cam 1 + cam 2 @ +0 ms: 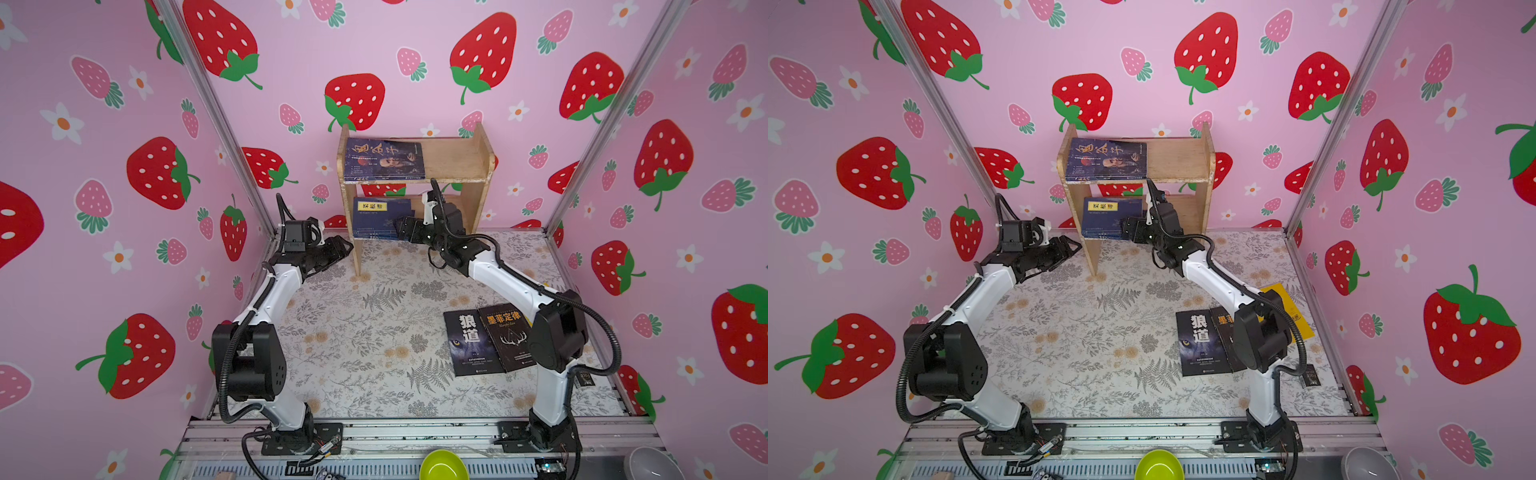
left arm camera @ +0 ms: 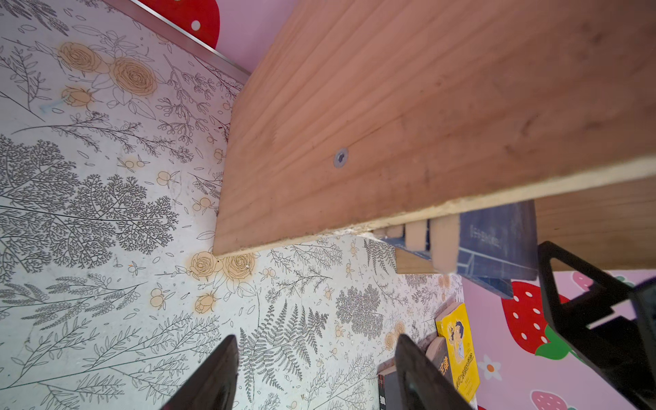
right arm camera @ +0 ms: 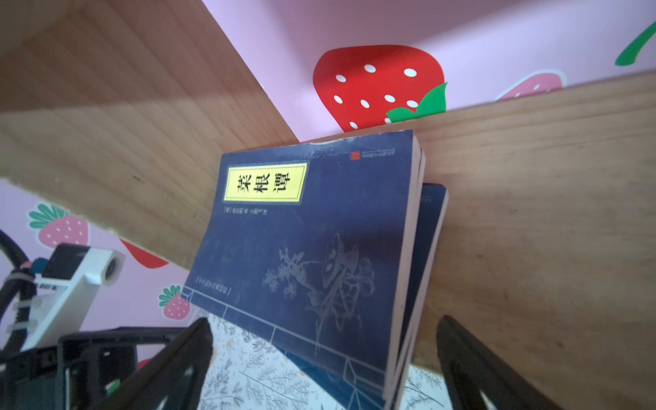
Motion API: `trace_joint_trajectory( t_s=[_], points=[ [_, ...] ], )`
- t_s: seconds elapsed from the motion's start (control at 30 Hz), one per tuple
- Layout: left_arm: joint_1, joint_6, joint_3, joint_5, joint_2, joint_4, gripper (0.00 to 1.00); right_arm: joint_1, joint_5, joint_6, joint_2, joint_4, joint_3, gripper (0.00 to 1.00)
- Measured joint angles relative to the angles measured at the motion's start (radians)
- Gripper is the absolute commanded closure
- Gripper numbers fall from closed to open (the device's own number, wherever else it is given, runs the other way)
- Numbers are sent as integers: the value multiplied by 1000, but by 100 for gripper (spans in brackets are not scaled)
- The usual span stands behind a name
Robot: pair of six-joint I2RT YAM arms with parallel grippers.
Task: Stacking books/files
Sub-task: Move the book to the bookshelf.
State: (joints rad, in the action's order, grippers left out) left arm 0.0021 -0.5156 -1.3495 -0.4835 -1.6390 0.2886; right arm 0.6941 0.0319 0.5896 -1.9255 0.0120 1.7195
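1. Strawberry-papered booth, flowered table (image 1: pixel 374 332); wooden shelf (image 1: pixel 457 162) at the back.
2. Navy books (image 3: pixel 301 248) lie unevenly stacked on its lower board; right gripper (image 3: pixel 324 319) spread wide around them, gripping nothing; left gripper (image 2: pixel 316 336) open, empty.
3. Risk: a nudge could slide the overhanging pile off.

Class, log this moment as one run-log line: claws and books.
left claw: open, empty | right claw: open at navy books, lower shelf | blue portrait book: top shelf | black books: table
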Motion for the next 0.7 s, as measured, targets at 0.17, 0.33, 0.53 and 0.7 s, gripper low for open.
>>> trace_joint_trajectory(
  t_s=[0.17, 0.33, 0.53, 0.7],
  points=[
    [0, 0, 0, 0, 0, 0, 29, 0, 9, -98, 23, 13, -72, 5],
    [0, 3, 0, 0, -2, 1, 29, 0, 28, -173, 23, 12, -127, 7],
    [0, 5, -11, 0, -12, 8, 30, 0, 32, -220, 23, 8, -135, 11],
    [0, 5, -26, 2, -34, 8, 30, 0, 23, -242, 11, -2, -105, 17]
  ],
)
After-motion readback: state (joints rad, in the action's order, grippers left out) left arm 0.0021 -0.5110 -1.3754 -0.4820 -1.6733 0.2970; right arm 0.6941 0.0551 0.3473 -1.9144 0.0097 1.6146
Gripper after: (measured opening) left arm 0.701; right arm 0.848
